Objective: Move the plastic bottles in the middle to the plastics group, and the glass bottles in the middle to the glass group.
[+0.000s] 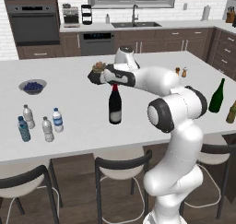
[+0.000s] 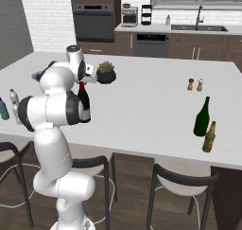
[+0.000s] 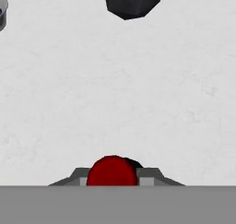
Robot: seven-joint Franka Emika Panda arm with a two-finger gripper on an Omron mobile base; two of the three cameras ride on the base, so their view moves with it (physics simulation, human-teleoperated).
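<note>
On the white island counter (image 1: 69, 103), mid-span, the dark wine bottle (image 1: 115, 109) stands upright. Gripper (image 1: 114, 83) sits on its red foil neck, fingers (image 3: 148, 174) clamped either side of the red top. Green wine bottle (image 1: 217, 97) and amber bottle (image 1: 232, 112) stand together near the right edge, well apart from it. Four small plastic bottles cluster at left: blue-label bottle (image 1: 57, 120), plain greyish bottle (image 1: 47, 129), pale-label bottle (image 1: 28, 116), blue-tinted bottle (image 1: 23, 129).

Dark wine bottle (image 2: 84, 105) behind arm, green wine bottle (image 2: 202, 117) right
</note>
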